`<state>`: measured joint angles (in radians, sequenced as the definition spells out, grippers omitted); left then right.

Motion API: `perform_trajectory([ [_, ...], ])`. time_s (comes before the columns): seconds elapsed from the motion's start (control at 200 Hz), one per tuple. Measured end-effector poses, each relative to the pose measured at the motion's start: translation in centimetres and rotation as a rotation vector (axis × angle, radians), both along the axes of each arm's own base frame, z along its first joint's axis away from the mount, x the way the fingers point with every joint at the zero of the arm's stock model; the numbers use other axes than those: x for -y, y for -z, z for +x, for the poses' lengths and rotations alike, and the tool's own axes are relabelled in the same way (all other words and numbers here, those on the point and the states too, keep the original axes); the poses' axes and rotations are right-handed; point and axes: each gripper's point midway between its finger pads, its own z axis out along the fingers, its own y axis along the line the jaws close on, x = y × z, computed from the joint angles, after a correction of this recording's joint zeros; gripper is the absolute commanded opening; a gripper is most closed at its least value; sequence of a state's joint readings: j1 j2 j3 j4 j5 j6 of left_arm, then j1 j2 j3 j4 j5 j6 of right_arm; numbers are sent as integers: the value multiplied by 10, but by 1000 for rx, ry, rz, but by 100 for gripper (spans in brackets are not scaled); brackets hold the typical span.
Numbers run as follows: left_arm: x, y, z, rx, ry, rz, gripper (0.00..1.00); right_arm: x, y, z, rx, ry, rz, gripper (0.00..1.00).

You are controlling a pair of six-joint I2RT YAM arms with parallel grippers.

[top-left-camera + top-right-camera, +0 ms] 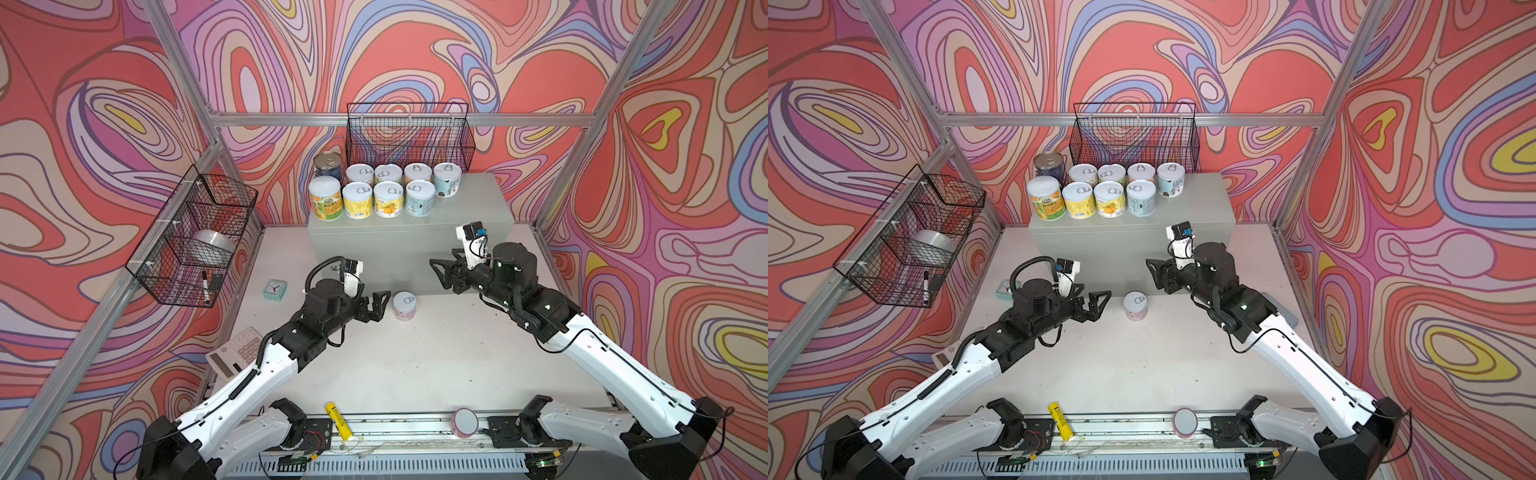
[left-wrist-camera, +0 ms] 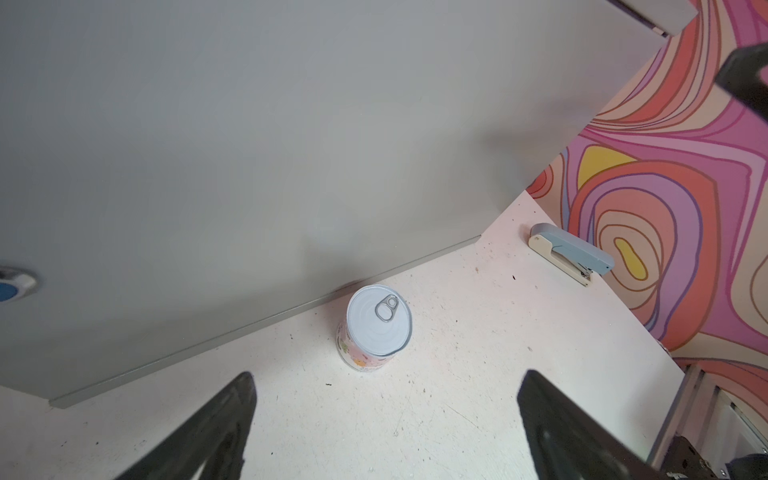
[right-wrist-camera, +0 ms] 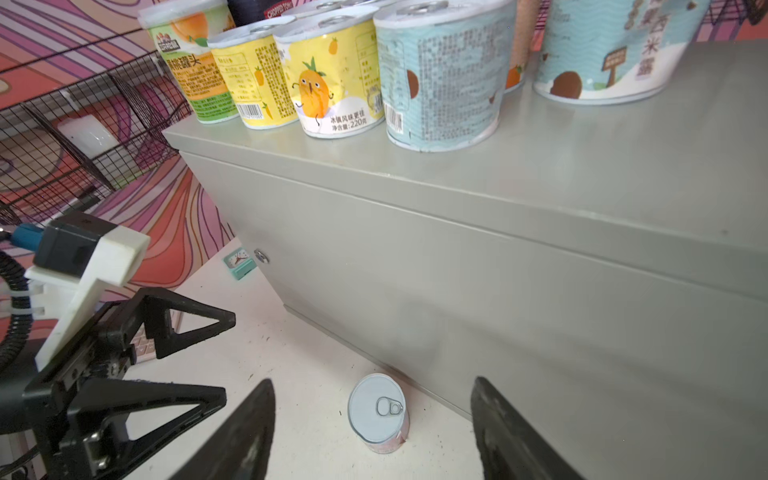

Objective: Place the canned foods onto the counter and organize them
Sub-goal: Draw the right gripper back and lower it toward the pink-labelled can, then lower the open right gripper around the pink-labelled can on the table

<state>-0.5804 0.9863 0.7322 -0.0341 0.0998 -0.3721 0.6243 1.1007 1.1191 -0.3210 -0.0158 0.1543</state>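
Left and right jaws stand open and empty; we should next grasp the last can [image 1: 404,305] by the desk [image 1: 478,208] front.

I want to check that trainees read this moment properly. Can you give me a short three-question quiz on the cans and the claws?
1. How many cans stand on the counter?
2. True or false: the pink can lies on its side.
3. Of the left claw and the right claw, which holds a can? A: left. B: right. C: neither.

Key
1. Nine.
2. False. It stands upright, lid up, below the counter's front.
3. C. Both claws are open and empty.
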Motion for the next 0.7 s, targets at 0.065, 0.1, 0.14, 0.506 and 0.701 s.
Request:
perform_trajectory([
  [0.065, -2, 3, -1, -1, -8, -1, 100, -4, 17, -8, -17, -16, 6, 81],
  [0.1, -4, 5, -2, -4, -12, 0, 100, -8, 29, -13, -32, -29, 4, 81],
  [0.14, -5, 8, -4, -7, -16, 3, 100, -12, 43, -19, -50, -44, -2, 81],
  [0.506, -17, 11, -10, 5, -56, -5, 100, -8, 153, -42, -153, -1, -35, 86],
  [0.701, -20, 29, -12, -34, -69, 9, 100, -15, 195, -37, -210, 30, -53, 94],
])
